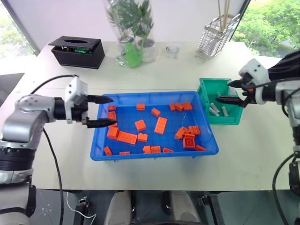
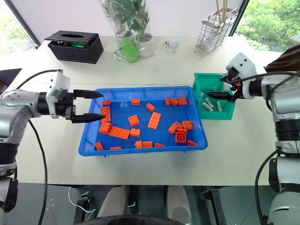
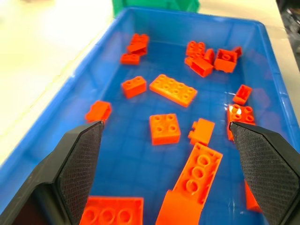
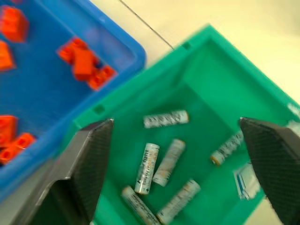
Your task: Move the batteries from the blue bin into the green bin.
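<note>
Illegible printed labels on batteries (image 4: 165, 161) in green bin (image 4: 220, 65).

Blue bin (image 1: 96, 145): bright blue, grid texture on floor. Bricks (image 1: 161, 125): orange. Green bin (image 1: 204, 102): teal-green. Batteries (image 4: 146, 168): silver-white, dark print, one with an orange end. Table (image 1: 187, 65): cream. Tissue box (image 1: 77, 51): black. Gripper fingers (image 3: 82, 164): black, fine cross-hatch pads. Plant (image 1: 131, 14): green leaves.
</note>
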Available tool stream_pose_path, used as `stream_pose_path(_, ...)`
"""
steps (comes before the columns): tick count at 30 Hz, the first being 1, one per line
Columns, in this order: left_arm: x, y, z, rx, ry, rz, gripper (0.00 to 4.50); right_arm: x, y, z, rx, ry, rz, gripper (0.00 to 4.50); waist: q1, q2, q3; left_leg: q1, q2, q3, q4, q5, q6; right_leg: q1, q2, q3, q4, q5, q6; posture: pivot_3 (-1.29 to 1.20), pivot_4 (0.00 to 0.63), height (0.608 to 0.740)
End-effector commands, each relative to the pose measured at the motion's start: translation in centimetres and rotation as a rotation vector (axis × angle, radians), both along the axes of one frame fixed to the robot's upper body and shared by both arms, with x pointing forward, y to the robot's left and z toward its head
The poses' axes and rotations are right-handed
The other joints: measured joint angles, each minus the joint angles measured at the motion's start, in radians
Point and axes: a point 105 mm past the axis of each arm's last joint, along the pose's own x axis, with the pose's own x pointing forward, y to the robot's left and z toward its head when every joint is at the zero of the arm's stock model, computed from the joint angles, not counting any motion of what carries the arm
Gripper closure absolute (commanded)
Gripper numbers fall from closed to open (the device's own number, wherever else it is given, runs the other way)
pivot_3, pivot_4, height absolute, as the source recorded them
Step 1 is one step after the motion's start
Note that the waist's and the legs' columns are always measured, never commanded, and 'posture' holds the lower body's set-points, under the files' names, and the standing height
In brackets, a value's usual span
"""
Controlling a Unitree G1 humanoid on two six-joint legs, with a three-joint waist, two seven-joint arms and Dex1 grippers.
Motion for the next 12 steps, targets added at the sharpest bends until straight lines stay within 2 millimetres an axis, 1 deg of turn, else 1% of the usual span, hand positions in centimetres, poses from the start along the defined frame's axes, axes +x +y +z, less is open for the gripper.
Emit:
stream_pose_path(1,-0.8,2.9,2.8,-0.036,-0.037,0.062,0.00,-3.0,-2.4,3.1,-0.031,-0.097,0.094,0.37,0.001,0.000,0.000,0.000,0.000,0.000,0.000,0.000,0.000,0.000,0.000,0.000,0.000,0.000,0.000,0.00,0.150,0.736)
stream_pose_path(2,-1.0,3.4,3.0,-0.037,-0.030,0.071,0.00,-3.6,-2.9,3.0,-0.040,-0.088,0.106,0.37,-0.001,0.000,0.000,0.000,0.000,0.000,0.000,0.000,0.000,0.000,-0.001,0.000,0.000,0.000,0.000,0.00,0.150,0.736)
stream_pose_path(4,-1.8,4.9,3.5,-0.019,-0.011,0.098,0.00,-5.7,-4.3,2.7,-0.049,-0.044,0.152,0.37,-0.004,0.000,0.000,0.000,0.000,0.001,0.000,0.000,0.000,0.000,-0.001,0.000,-0.001,0.000,0.000,0.00,0.150,0.736)
stream_pose_path(6,-2.6,6.5,3.6,0.020,0.007,0.124,0.00,-7.4,-5.7,2.7,-0.019,0.002,0.156,0.37,-0.007,0.000,0.000,0.003,0.000,0.002,0.000,0.000,0.000,0.003,-0.001,0.000,-0.001,-0.002,-0.002,0.00,0.150,0.736)
stream_pose_path(9,-3.3,7.7,3.5,0.061,0.024,0.141,0.00,-8.6,-6.7,2.2,-0.011,0.027,0.145,0.37,-0.010,0.001,0.000,0.004,0.001,0.002,0.000,0.000,0.000,0.002,-0.001,0.001,0.000,-0.002,-0.003,0.00,0.150,0.736)
stream_pose_path(12,-3.3,8.0,3.3,0.084,0.023,0.154,0.00,-9.1,-6.8,1.7,0.000,0.042,0.153,0.37,-0.010,0.001,0.000,0.005,0.002,0.001,0.000,0.000,0.000,0.002,-0.001,0.001,0.000,-0.002,-0.003,0.00,0.150,0.736)
